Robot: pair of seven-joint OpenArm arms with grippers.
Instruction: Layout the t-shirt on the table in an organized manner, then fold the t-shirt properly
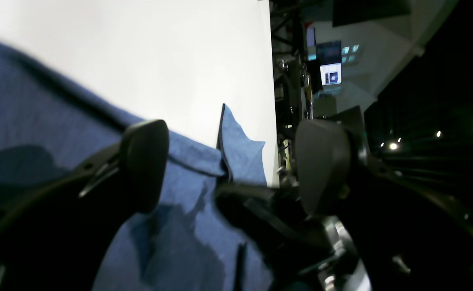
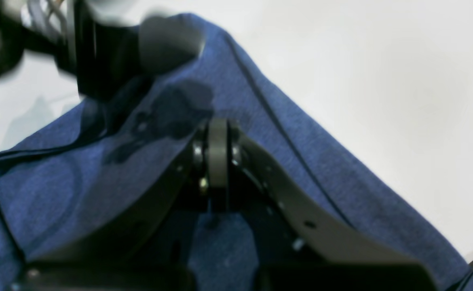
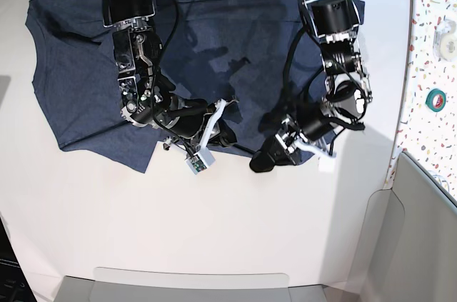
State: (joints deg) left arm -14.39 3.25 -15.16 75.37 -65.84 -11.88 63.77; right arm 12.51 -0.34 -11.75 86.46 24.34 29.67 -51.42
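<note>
- The t-shirt (image 3: 93, 81) lies spread across the far half of the table (image 3: 107, 223), in 1 layer over most of its area; no lettering shows in the overhead view.
- Layout status: mostly done. The body is flat, with 1 sleeve visible at the far corner. The near hem is not straight; a small flap of cloth lies flat near the table edge in the left wrist view.
- Fold status: judged not started. No doubled panel or fold line can be seen.
- Right gripper (image 2: 218, 133): fingers clenched together over the blue fabric near the hem. Whether cloth is pinched between them cannot be told; the tips hide the contact.
- Left gripper (image 1: 232, 165): fingers released and partly open, 1 pad over the cloth and the other over the bare table; nothing is grasped.
- Both grippers work close together at the near hem, about mid-width.
- Remaining work, as a judgement: straighten the hem, then perform every fold.
</note>
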